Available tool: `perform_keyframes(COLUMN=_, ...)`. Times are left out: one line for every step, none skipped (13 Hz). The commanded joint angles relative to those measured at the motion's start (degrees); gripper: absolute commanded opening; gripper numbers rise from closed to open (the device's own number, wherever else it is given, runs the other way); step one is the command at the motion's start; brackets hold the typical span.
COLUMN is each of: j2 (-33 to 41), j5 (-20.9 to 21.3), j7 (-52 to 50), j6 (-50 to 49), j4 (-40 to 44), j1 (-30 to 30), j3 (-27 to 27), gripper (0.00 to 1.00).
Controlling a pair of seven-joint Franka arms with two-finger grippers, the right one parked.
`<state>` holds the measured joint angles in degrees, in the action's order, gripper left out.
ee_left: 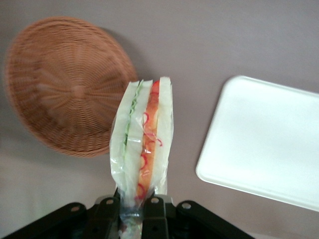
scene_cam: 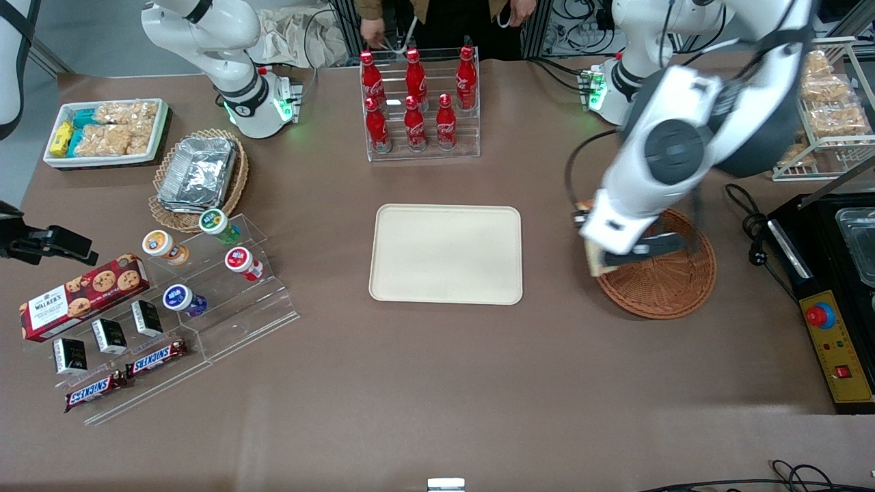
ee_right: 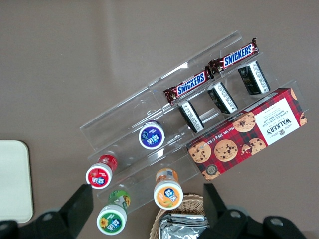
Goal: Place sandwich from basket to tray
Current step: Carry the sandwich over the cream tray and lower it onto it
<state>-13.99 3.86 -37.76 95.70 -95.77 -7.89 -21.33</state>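
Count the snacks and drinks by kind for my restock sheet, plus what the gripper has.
Cola bottles: 6
Small lidded cups: 4
Snickers bars: 2
Small black boxes: 3
Walkers cookie box: 1
Sandwich, held by the gripper above the basket edge nearest the tray: 1
Total: 17

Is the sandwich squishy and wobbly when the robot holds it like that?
Probably a bit. The sandwich is soft white bread in thin clear wrap, and the end effector pinches only its end, so it may sag or sway. It looks light for its size. The wrap may be slippery. It hangs above the table between the basket and the tray.
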Motion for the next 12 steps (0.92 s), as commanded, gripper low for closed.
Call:
perform_keyframes(j2=-7.7, j5=2.3, j7=0.1, j6=3.9, j4=2.1, j1=-4.0, j3=-2.3, gripper=0.04)
perform_keyframes(j2=-9.6, j5=2.6, j7=-0.6, j6=6.9, j4=1.6, j1=-6.4, j3=-2.3, gripper=0.04)
perform_keyframes(j2=-12.4, j5=3.0, j7=-2.3, j6=9.4, j4=1.6, j1=-8.9, j3=-2.2, gripper=0.04)
perform_keyframes(j2=-14.8, j5=5.4, j7=-4.8, j6=11.8, j4=1.5, j1=-11.2, j3=-2.1, gripper=0.05)
perform_keyframes(j2=-17.4, j5=7.9, j7=-7.4, j6=14.0, j4=1.6, j1=-12.7, j3=-2.2, gripper=0.06)
perform_keyframes(j2=-20.2, j5=9.7, j7=-8.5, j6=15.8, j4=1.7, j1=-13.3, j3=-2.2, gripper=0.07)
perform_keyframes(j2=-21.4, j5=11.4, j7=-9.5, j6=17.2, j4=1.6, j1=-14.6, j3=-2.1, gripper=0.07)
perform_keyframes(j2=-22.5, j5=12.7, j7=-11.1, j6=17.8, j4=1.4, j1=-14.9, j3=-2.0, gripper=0.07)
perform_keyframes(j2=-22.9, j5=14.2, j7=-11.5, j6=17.9, j4=1.2, j1=-15.0, j3=-2.1, gripper=0.08)
perform_keyframes(j2=-22.9, j5=14.7, j7=-11.5, j6=18.0, j4=0.6, j1=-15.0, j3=-2.0, gripper=0.14)
perform_keyframes(j2=-22.9, j5=15.3, j7=-11.5, j6=18.1, j4=0.1, j1=-15.0, j3=-2.0, gripper=0.55)
perform_keyframes(j2=-22.9, j5=16.7, j7=-11.5, j6=17.5, j4=0.0, j1=-14.9, j3=-2.0, gripper=1.00)
